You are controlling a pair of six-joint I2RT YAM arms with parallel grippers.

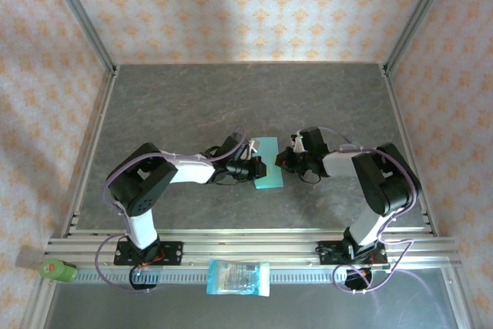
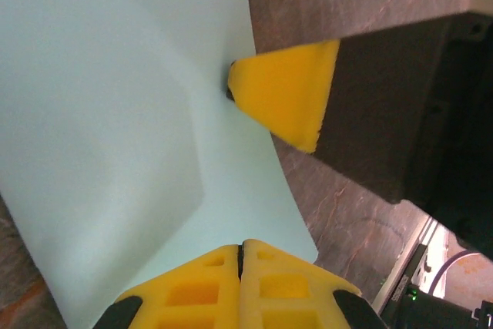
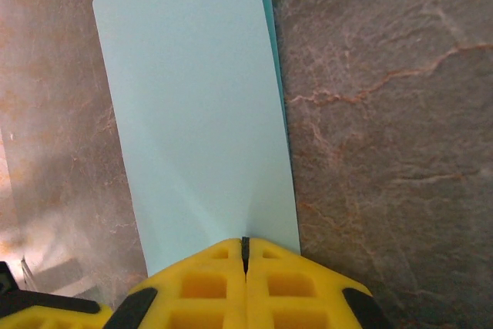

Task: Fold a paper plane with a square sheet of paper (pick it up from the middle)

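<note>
Top external: arms bent inward, left claw (image 1: 260,169) and right claw (image 1: 283,161) shut over sheet (image 1: 268,149).

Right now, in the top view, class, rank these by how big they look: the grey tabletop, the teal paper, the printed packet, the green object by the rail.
1. grey tabletop
2. printed packet, looking only slightly bigger than the next; it probably lies nearer the camera, so this pair is unsure
3. teal paper
4. green object

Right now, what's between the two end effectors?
Just the paper. The left end effector and the right end effector each reach over it, as the top view shows.
</note>
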